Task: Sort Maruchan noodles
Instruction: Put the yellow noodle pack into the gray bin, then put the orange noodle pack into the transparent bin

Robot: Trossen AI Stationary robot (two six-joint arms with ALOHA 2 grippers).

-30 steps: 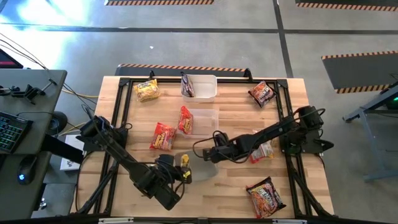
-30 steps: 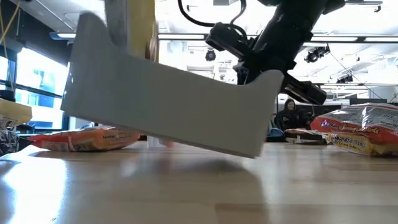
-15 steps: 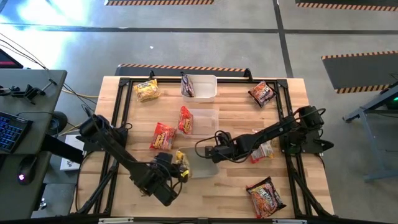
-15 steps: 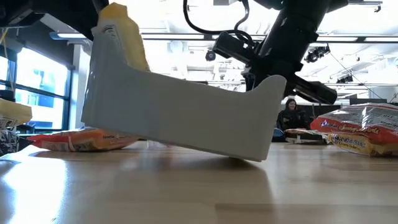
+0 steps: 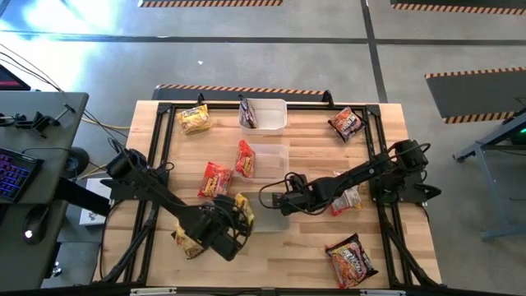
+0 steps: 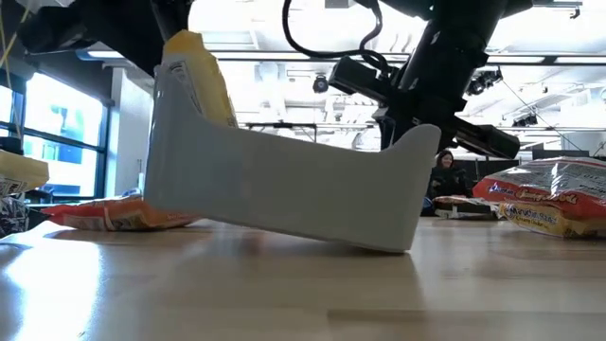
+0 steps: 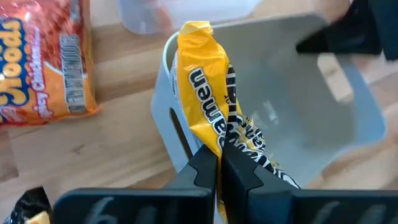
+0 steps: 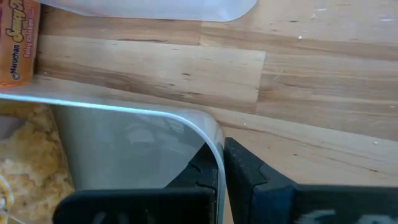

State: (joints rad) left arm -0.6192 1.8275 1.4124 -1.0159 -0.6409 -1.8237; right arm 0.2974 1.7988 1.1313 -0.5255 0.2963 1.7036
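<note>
Wooden table (image 5: 312, 140): most packets lie loose. Your left gripper (image 7: 219, 163) pinches a yellow packet (image 7: 214, 99) into the tub (image 7: 298, 99) whose rim your right gripper (image 8: 219, 163) clamps.

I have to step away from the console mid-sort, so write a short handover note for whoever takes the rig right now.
Left gripper: shut on a yellow noodle packet, lowering it into the tilted grey tub.
Right gripper: shut on that tub's rim, holding it tipped up.
Done: one dark packet stands in the far tub; one red packet leans at the middle tub.
Left loose on the table: several yellow, red and dark packets.
</note>
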